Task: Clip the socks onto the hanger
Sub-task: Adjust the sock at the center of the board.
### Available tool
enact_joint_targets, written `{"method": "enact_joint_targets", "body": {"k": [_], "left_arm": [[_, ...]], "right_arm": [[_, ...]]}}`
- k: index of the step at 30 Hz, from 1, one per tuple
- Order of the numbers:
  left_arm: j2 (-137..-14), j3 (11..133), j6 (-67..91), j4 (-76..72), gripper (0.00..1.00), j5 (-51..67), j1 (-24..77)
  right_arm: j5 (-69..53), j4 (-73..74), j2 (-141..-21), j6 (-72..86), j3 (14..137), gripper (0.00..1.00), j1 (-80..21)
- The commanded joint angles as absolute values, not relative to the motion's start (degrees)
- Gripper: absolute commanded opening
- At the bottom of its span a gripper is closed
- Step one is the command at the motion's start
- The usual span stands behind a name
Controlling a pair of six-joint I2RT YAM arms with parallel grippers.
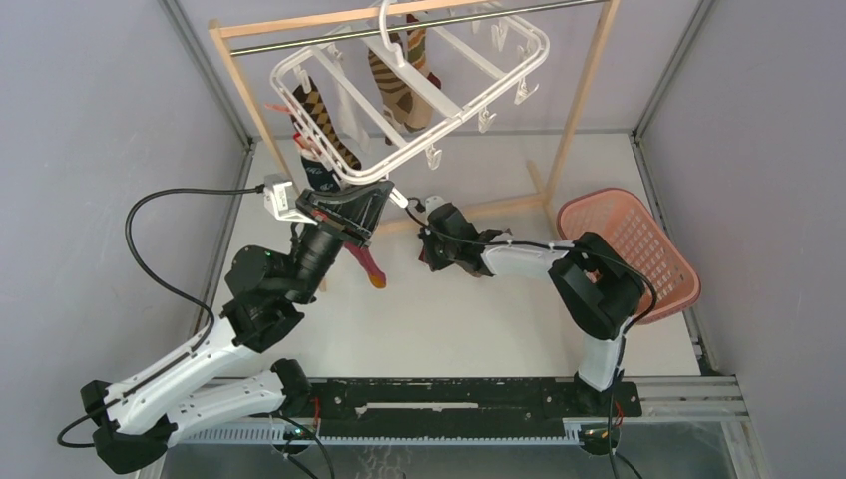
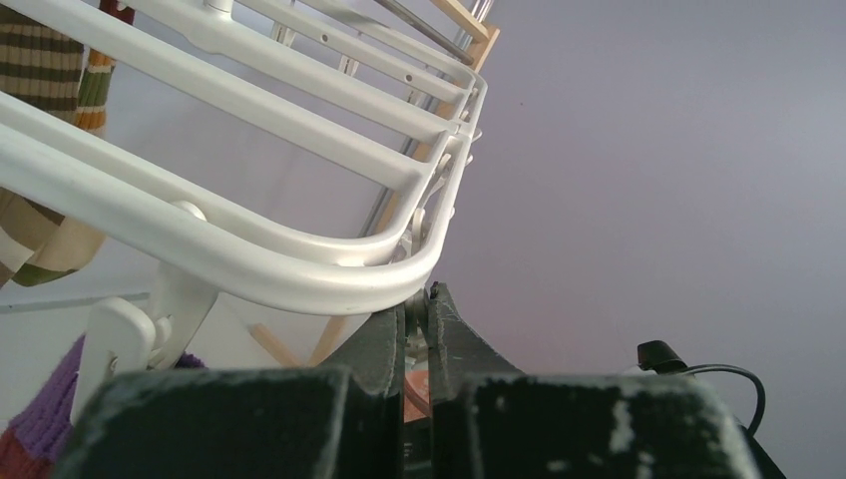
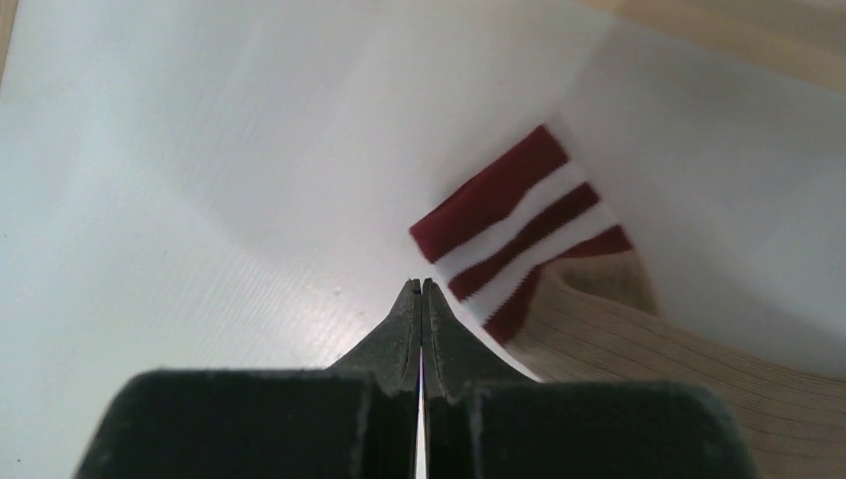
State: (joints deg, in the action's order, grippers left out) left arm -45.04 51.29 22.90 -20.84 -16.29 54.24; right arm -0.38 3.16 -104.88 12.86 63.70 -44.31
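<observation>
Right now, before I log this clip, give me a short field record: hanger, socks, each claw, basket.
hanger: white frame, hanging tilted
clipped socks: argyle sock and striped sock hang from it
left claw: at the hanger's near corner, shut on what looks like one of its clips
right claw: shut, looks empty, low over the table beside a red-and-white cuff
basket: pink, at the table's right edge
</observation>
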Motion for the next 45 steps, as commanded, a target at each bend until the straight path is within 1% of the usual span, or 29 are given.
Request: {"method": "enact_joint_targets", "body": {"k": [1,7,16,24,30,35,38,43,45], "left_arm": [[-44.33,49.32,21.86,-19.64,0.00,-15.29,54.76],[-43.55,48.72,22.05,-19.47,0.00,-15.45,54.77],[-43.62,48.69,22.23,-19.81,0.00,-15.30,54.80],[-43.12,48.69,21.79,-19.41,0.00,-15.76,54.76],[-43.11,48.65,21.54,-19.17,0.00,-15.89,54.82],[-43.24,48.52,21.49,-19.18,0.00,-16.26,54.76],[-43.54,48.60,21.51,-19.26,0.00,-15.96,54.76],[-43.68,48.61,21.56,-19.40,0.00,-15.74,54.76],[-43.48,48.54,21.55,-19.47,0.00,-15.65,54.76]], "right_arm": [[-2.70,1.50,-107.57,14.15,66.04,0.00,-46.16],[-2.98,0.81,-109.06,15.19,64.93,0.00,-46.88],[-2.14,0.73,-100.88,12.85,65.19,0.00,-46.62],[-3.01,0.81,-107.99,12.85,67.46,0.00,-41.54],[-1.71,0.81,-112.42,12.49,67.37,0.00,-41.10],[-2.19,0.57,-113.20,13.30,66.37,0.00,-42.21],[-1.31,0.77,-111.16,13.21,66.04,0.00,-42.61],[-0.01,1.63,-103.74,11.68,65.48,0.00,-42.71],[0.00,2.09,-101.51,10.61,65.75,0.06,-42.65]]}}
